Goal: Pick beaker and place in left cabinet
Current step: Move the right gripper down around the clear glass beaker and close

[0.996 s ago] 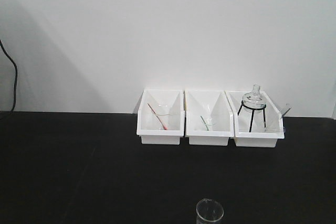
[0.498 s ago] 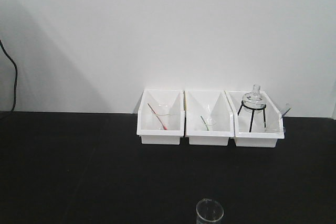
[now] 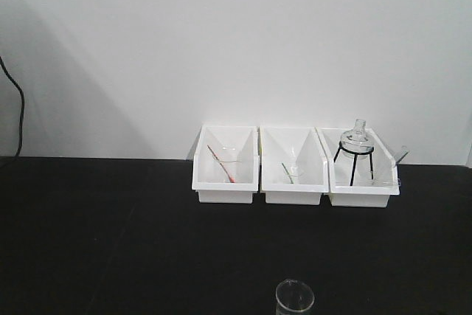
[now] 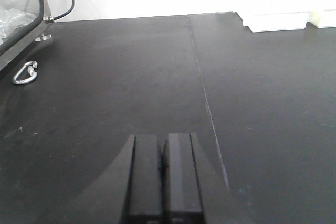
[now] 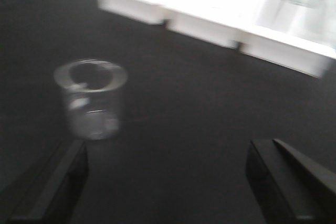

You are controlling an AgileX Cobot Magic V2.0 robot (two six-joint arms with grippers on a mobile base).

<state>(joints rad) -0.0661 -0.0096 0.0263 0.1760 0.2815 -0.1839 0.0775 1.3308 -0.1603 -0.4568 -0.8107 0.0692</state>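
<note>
Above matte black tabletop (image 4: 105, 77): right gripper (image 5: 168, 182) spread wide, small clear glass beaker (image 5: 92, 100) upright just ahead; left gripper (image 4: 161, 174) pressed together; white wall (image 3: 221, 35) beyond.

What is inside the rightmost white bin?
A glass flask on a black tripod, plus a smaller clear glass item beside it; the bin's front wall hides their bases.

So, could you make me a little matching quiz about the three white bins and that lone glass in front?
Things:
1. left bin
2. middle bin
3. right bin
4. beaker

Descriptions:
A. holds a flask on a black tripod
B. stands alone on the black table
C. holds a green rod
D. holds a red rod

Pairs: 1-D, 2-C, 3-A, 4-B.
</note>
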